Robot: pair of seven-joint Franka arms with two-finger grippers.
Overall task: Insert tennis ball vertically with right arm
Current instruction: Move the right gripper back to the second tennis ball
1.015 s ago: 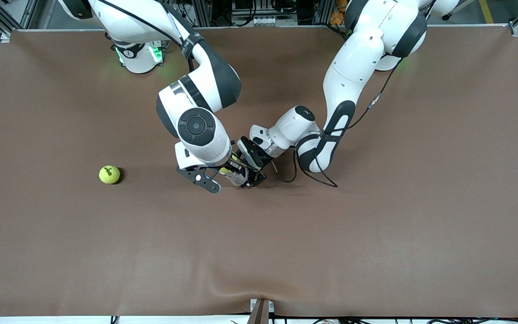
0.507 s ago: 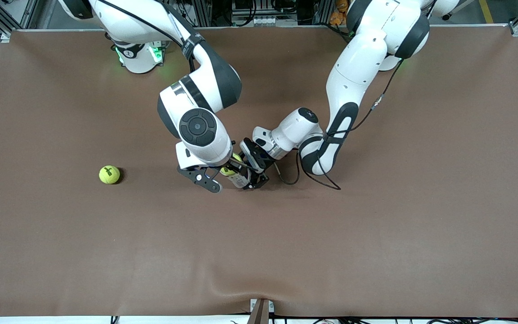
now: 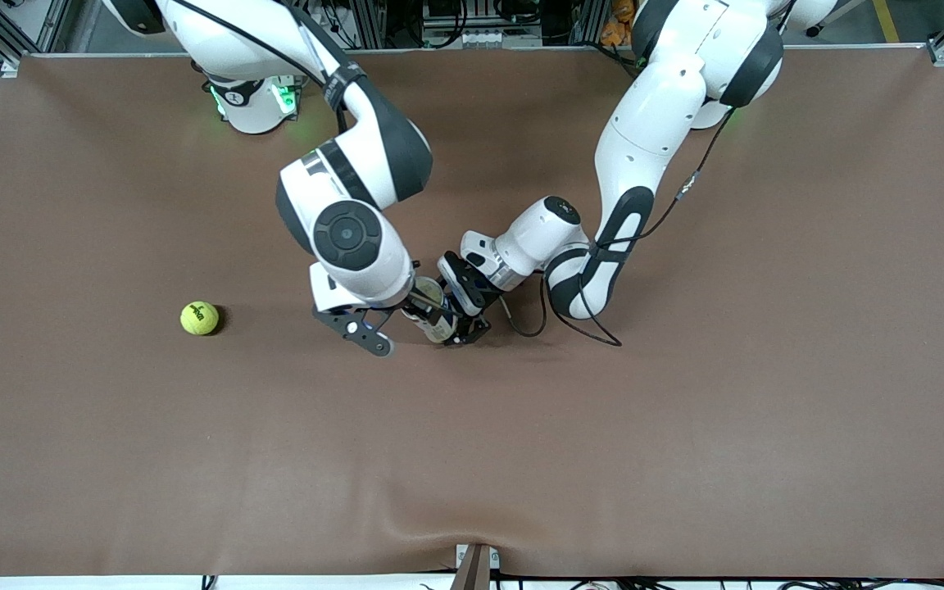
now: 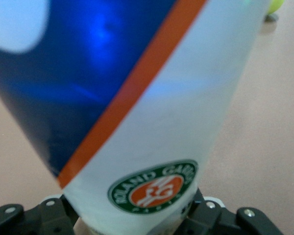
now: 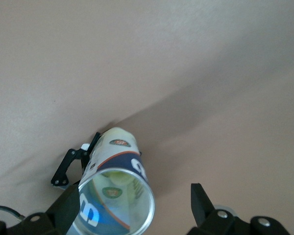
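Loose tennis ball [image 3: 199, 318] sits on the brown table [image 3: 685, 426] toward the right arm's end, well apart from both arms, unmoved since the earlier frames. Next along, the right gripper [image 3: 397, 318] hangs high over mid-table beside the mouth of the tennis ball can [image 3: 437, 319]; its fingers [image 5: 202, 203] stand spread with nothing between them, one of them touching or just beside the can's rim in the right wrist view. Can [image 5: 118, 183]: clear tube with a blue, white and orange label, long axis close to upright with a slight tilt, open mouth up toward the right wrist camera, base down at the table. A yellow-green ball [image 5: 118, 182] lies at its bottom, seen through the open mouth. The left gripper [image 3: 464, 321] clamps the can low on its body, fingers [image 5: 63, 171] closed against the wall; the label [image 4: 154, 188] fills the left wrist view. Against a second ago: the ball then showing yellow at the can's mouth under the right gripper is gone from there, and the right arm's wrist and elbow have shifted slightly toward the right arm's end of the table. The left arm, which eased a little toward its own base between the two earlier frames, has held its place since, and the can stays at the same spot.
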